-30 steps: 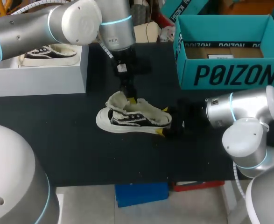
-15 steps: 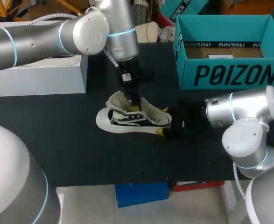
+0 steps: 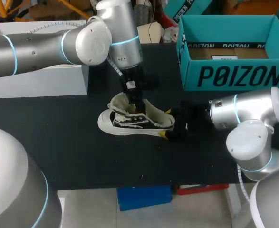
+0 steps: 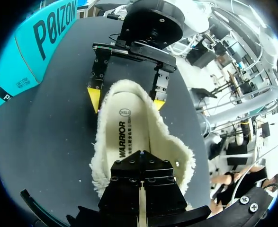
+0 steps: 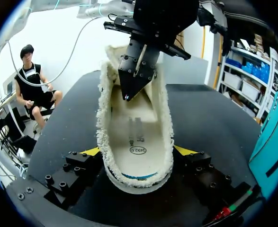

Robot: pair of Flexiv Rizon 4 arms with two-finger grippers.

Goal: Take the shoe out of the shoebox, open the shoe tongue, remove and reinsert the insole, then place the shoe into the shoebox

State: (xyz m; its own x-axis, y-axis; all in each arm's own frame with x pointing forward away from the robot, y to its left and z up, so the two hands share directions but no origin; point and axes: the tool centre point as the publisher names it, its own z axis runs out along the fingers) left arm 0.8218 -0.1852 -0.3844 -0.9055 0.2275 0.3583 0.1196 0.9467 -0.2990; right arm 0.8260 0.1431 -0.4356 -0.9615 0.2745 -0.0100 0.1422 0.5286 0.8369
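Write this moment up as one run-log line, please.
shoe: upright on table, outside shoebox | right gripper: gripping shoe heel | left gripper: shut, tip over insole | insole: in shoe

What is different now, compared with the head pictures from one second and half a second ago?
The left gripper has come down and a little to the right, from above the shoe into its opening, just over the insole. Its fingers are together, and it has visibly taken hold of nothing. Unchanged: the shoe's place on the table, the right gripper gripping its heel, and the shoebox.
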